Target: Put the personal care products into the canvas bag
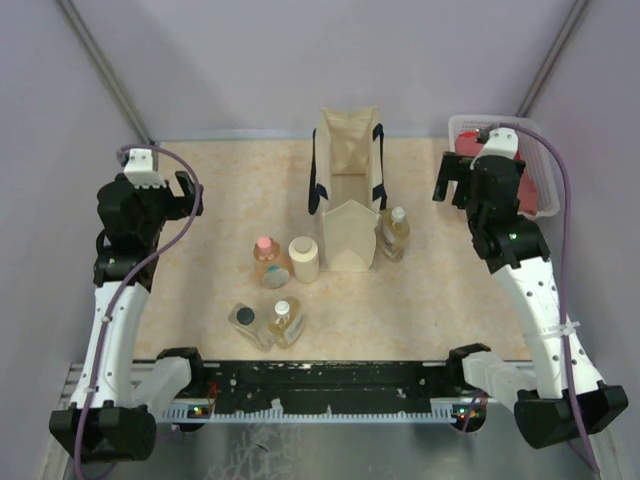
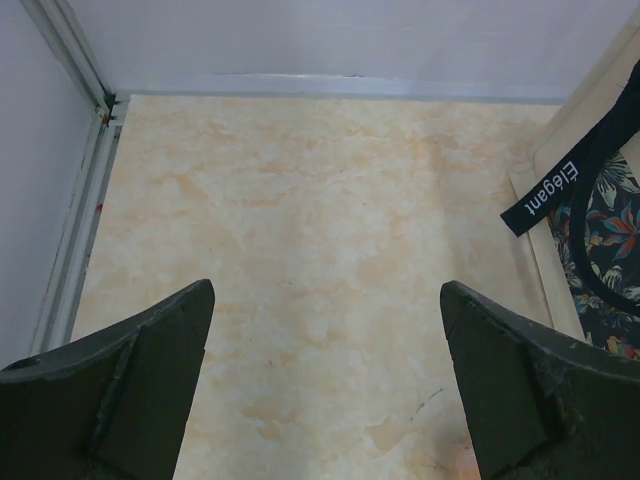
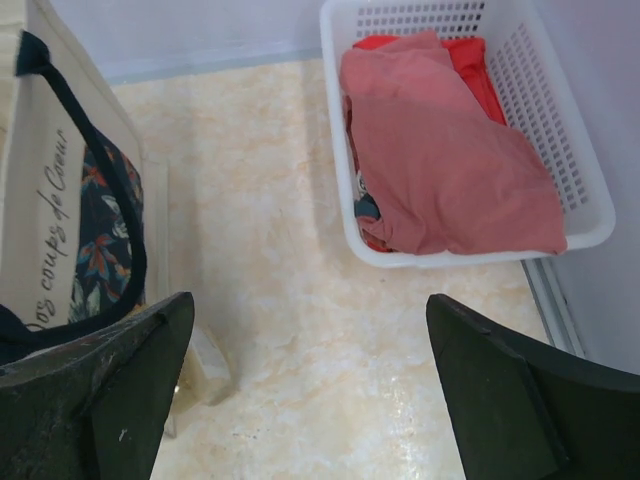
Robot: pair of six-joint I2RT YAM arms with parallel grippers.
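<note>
The canvas bag [image 1: 348,190] stands upright and open at the back middle of the table, with dark strap handles; its side shows in the left wrist view [image 2: 600,200] and the right wrist view [image 3: 60,200]. One white-capped amber bottle [image 1: 394,232] stands against the bag's right side, and part of it shows in the right wrist view [image 3: 205,370]. A pink-capped bottle [image 1: 265,252] and a cream cylinder [image 1: 304,258] stand left of the bag's front. A dark-capped bottle [image 1: 246,322] and a white-capped bottle [image 1: 285,320] lie nearer the front. My left gripper [image 1: 187,192] [image 2: 327,290] and right gripper [image 1: 452,182] [image 3: 310,300] are open over bare table.
A white plastic basket [image 3: 590,215] with a red cloth [image 3: 450,150] sits in the back right corner, close behind my right gripper. Pale walls and metal corner posts [image 2: 70,50] close in the back and sides. The arm bases line the near edge.
</note>
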